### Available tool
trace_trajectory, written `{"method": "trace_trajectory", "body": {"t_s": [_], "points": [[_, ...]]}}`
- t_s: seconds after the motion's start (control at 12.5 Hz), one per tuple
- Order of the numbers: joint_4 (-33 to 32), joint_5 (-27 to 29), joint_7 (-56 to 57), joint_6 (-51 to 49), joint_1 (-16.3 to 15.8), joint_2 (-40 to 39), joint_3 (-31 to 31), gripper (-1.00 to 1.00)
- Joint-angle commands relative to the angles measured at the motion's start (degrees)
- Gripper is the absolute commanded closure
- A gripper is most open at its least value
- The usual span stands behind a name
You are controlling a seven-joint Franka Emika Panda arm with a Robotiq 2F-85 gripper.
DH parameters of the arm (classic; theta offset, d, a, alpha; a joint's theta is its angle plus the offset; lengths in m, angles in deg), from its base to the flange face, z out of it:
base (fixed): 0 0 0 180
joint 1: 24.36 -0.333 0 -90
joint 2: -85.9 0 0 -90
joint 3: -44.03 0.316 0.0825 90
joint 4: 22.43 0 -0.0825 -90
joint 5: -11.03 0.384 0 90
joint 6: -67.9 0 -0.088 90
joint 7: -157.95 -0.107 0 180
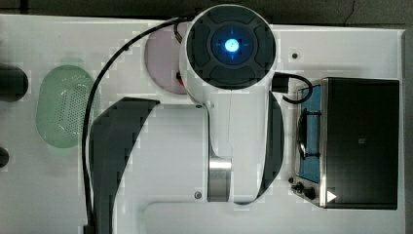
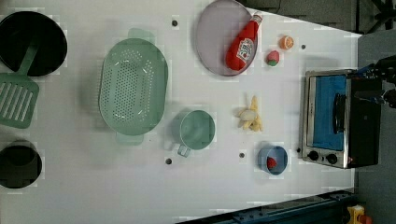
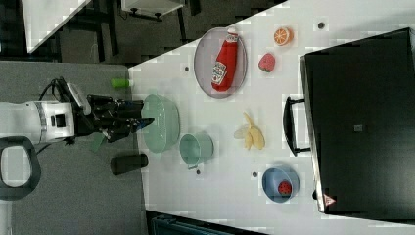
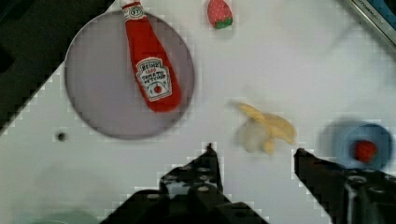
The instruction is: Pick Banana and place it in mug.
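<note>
1. The fingers (image 4: 254, 151) stood apart, gripping nothing, above the table (image 2: 140, 186).
2. The banana (image 4: 266, 133) lay peeled on the table's middle, beside the empty mug (image 2: 197, 129).
3. A blue bowl (image 2: 273, 159) held a strawberry; the empty strainer (image 2: 133, 86) lay beyond the mug.
4. The plate (image 2: 212, 42), at the far edge, carried a ketchup bottle (image 2: 243, 44).

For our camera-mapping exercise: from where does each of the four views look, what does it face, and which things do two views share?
Top view: straight above, facing the white arm.
Left view: overhead, facing the white table; the claw's fingers show at the right edge.
Right view: high, facing the table; arm and open claw show at the right view's left.
Wrist view: on the wrist, facing down past the claw.
Shared: peeled yellow toy banana, small teal-green mug.
</note>
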Motion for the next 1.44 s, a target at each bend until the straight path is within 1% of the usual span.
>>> {"method": "trace_trajectory", "body": {"t_s": [0.08,0.24,0.4,0.64,1.04,1.2,1.44], "points": [[-5.71,-0.96,1.35,-9.4,0.8,14.29,-2.86,-0.59],[-6.29,-0.96,1.35,-9.37,0.77,14.24,-2.82,-0.99],[-8.41,-0.96,1.35,-8.7,0.75,13.78,-2.77,-1.0],[-14.59,-0.96,1.53,-2.24,0.74,12.17,-2.76,-1.0],[-27.48,-0.96,6.84,17.18,0.76,7.82,-2.98,-1.0],[-31.9,-0.96,6.84,25.14,0.79,5.33,-3.22,-1.0],[-37.3,-0.96,6.84,34.56,0.84,0.72,-3.41,-1.0]]}}
